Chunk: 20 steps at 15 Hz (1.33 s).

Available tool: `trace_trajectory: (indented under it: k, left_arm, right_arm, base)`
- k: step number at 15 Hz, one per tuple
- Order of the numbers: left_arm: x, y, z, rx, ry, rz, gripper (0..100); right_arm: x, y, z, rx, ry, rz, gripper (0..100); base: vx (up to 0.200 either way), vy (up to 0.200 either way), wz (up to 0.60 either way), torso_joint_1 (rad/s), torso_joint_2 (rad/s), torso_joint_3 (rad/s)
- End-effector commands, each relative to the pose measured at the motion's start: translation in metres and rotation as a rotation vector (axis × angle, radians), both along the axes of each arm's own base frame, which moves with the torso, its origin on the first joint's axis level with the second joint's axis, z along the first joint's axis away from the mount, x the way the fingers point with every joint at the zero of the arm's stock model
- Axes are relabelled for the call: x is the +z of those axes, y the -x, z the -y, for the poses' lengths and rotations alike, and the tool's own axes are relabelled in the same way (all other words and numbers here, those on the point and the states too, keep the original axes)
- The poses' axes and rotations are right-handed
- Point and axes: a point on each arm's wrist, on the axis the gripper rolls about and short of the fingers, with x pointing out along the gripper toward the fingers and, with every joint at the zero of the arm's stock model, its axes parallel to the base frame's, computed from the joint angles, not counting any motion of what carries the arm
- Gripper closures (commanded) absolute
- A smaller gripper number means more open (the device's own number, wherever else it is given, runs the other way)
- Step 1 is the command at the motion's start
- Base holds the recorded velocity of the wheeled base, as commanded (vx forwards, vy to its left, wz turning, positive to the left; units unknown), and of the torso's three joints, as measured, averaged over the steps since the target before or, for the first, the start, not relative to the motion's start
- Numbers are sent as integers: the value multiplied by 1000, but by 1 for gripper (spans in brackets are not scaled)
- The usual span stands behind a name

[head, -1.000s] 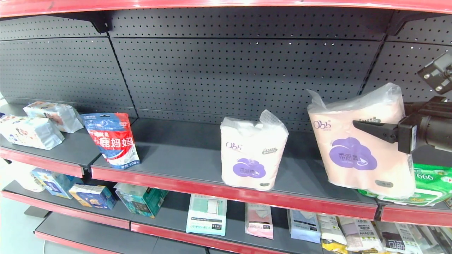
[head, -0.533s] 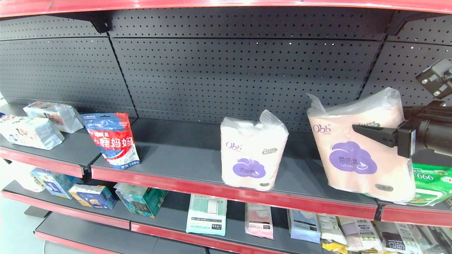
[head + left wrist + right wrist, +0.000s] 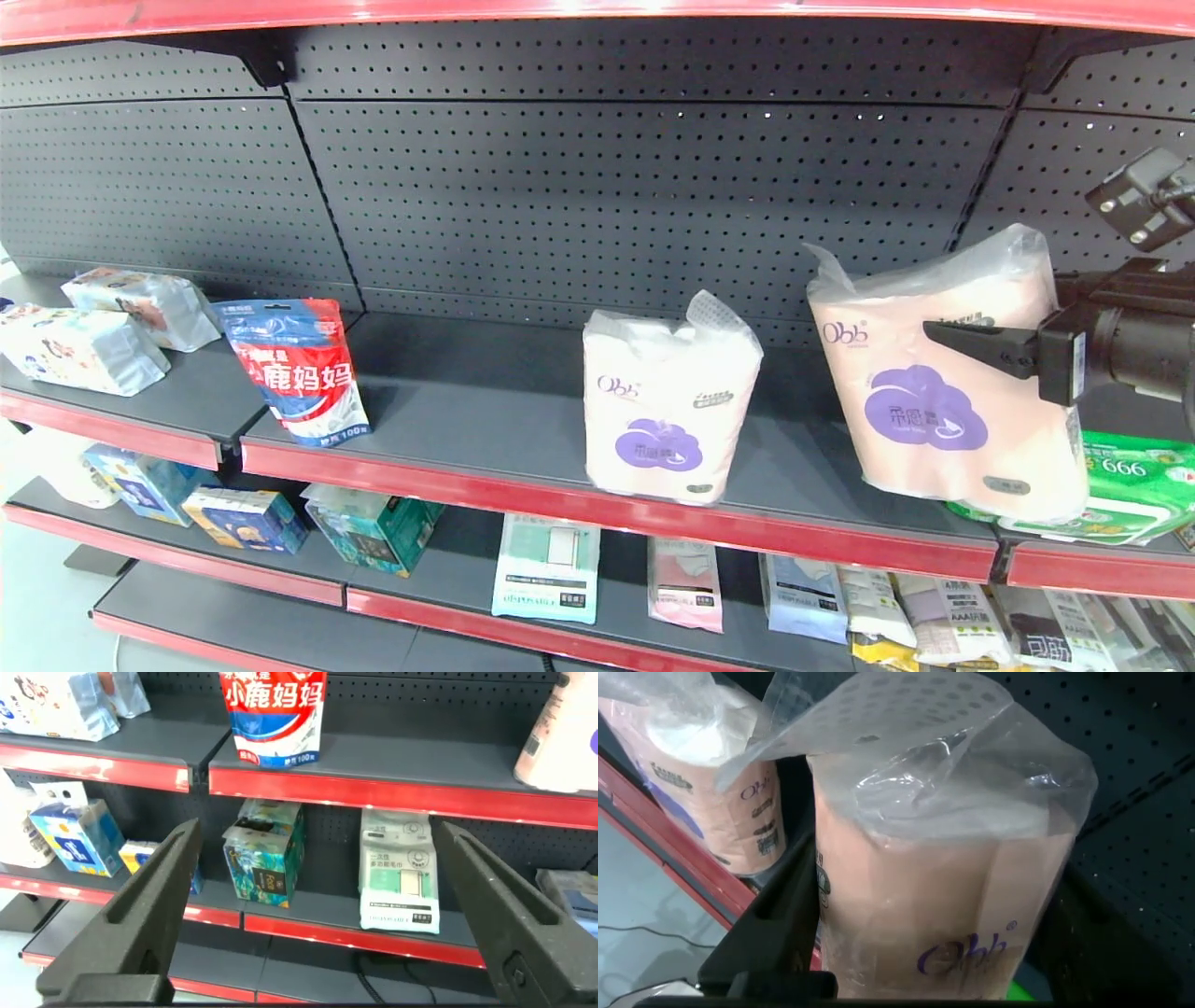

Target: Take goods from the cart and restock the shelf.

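- While the pink roll pack [image 3: 943,401] is clamped by the right gripper [image 3: 924,952], it is held slightly tilted over the right end of the shelf [image 3: 485,411], close to the red front edge.
- One black finger [image 3: 980,347] is seen pressed across the pack's front face in the head view. The opposite finger is hidden behind the pack there, though both are seen flanking it in the right wrist view.
- Whether the pack's base is touching the shelf board cannot be told. Its lower corner is laid over a green wipes packet [image 3: 1134,481], which is partly covered by it and cut off at the frame's edge.
- A white roll pack [image 3: 665,406] is stood upright near the middle of the same shelf's front edge, well apart from the held one.
- A blue and red pouch [image 3: 299,369] is stood at the shelf's left front corner.
- The left gripper [image 3: 318,924] is held with its fingers wide apart and nothing between them, facing the lower shelves. Only the fingers are shown, cut off at the bottom.
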Motion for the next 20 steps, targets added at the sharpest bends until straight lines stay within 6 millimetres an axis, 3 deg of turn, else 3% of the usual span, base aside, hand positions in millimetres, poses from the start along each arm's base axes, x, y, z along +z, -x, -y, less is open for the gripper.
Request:
trace_trajectory:
  k: [1, 9, 13, 16, 20]
  left_arm:
    - [0, 0, 0, 1, 0, 1, 0]
    - [0, 0, 0, 1, 0, 2, 0]
    - [0, 0, 0, 1, 0, 1, 0]
    - [0, 0, 0, 1, 0, 1, 0]
    - [0, 0, 0, 1, 0, 1, 0]
  right_arm:
    - [-5, -13, -2, 1, 2, -11, 100]
    - [-1, -66, -21, 86, -69, -1, 100]
    - [-14, -88, -25, 155, -110, -28, 100]
    - [-35, -124, -21, 230, -142, 2, 100]
    - [-36, -157, -29, 303, -212, -6, 100]
  base:
    - [0, 0, 0, 0, 0, 0]
    - [0, 0, 0, 0, 0, 0]
    - [0, 0, 0, 0, 0, 0]
    - [0, 0, 0, 0, 0, 0]
    - [0, 0, 0, 0, 0, 0]
